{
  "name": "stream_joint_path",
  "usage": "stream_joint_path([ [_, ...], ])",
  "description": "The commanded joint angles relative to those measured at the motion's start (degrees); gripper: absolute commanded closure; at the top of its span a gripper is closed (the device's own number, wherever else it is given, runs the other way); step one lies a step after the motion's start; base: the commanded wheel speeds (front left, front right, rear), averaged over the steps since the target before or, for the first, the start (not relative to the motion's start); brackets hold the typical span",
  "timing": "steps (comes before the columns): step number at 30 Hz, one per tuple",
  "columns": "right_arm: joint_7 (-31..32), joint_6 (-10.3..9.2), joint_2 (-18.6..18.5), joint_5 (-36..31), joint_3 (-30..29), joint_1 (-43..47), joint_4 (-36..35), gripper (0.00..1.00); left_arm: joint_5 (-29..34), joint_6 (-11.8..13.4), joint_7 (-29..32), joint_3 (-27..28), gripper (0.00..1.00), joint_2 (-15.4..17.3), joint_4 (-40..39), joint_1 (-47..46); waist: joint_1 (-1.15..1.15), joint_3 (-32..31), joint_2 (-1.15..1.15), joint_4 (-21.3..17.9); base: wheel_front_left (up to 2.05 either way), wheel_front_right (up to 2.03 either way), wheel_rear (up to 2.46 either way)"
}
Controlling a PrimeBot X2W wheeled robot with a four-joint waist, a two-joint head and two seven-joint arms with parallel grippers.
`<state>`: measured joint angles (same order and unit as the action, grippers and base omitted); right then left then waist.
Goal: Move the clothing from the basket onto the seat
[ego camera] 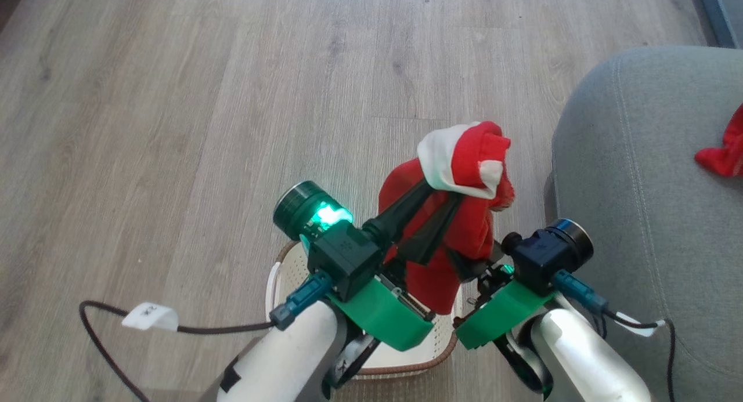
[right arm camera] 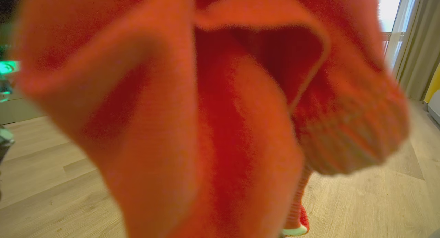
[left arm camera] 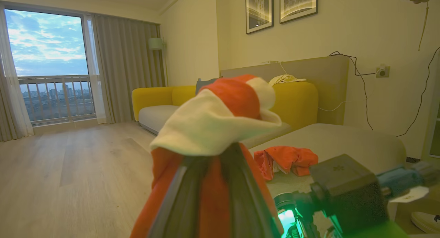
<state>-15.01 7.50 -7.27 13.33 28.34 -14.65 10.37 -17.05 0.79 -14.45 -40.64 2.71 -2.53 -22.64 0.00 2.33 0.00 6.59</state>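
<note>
A red garment with white trim [ego camera: 464, 176] hangs in the air above the cream basket [ego camera: 430, 361], and my left gripper [ego camera: 434, 192] is shut on its upper folds. The left wrist view has that gripper [left arm camera: 213, 155] shut under the white panel [left arm camera: 206, 128]. My right gripper [ego camera: 467, 267] reaches into the lower red cloth from the right, its fingers buried in fabric. The right wrist view is close against blurred red cloth [right arm camera: 213, 128]. A second red garment [ego camera: 722, 152] [left arm camera: 285, 160] lies on the light grey seat [ego camera: 638, 187] [left arm camera: 343, 142], to the right of the basket.
A dark cable with a white tag [ego camera: 151, 318] trails over the wooden floor [ego camera: 174, 129] at the left. A darker blue-grey upholstered piece [ego camera: 722, 10] sits at the far right corner. A yellow sofa [left arm camera: 295, 100] stands beyond the seat.
</note>
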Motion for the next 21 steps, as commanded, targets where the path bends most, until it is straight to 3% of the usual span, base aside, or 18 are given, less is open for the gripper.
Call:
stream_joint_path([
  [1, 0.01, -0.01, 0.89, 0.27, 0.34, -1.79, -1.68, 1.00, 0.08, 0.47, -0.55, 2.23, 1.00, 0.17, -1.66, -2.90, 0.00, 0.05, 0.00, 0.02, 0.00, 0.00, 0.00],
  [11, 0.01, -0.01, 1.24, 1.22, -6.44, -0.95, -5.20, 1.00, 0.37, 0.58, -0.55, 7.02, 1.00, 0.17, 0.64, -0.88, 0.00, 0.69, 0.00, 0.53, 0.00, 0.00, 0.00],
  [21, 0.01, -0.01, 1.61, 2.09, -11.67, -0.83, -8.49, 1.00, 3.55, -3.84, -0.55, 5.83, 1.00, 0.17, 9.21, 1.65, 0.00, 0.80, 0.00, 1.92, 0.00, 0.00, 0.00],
])
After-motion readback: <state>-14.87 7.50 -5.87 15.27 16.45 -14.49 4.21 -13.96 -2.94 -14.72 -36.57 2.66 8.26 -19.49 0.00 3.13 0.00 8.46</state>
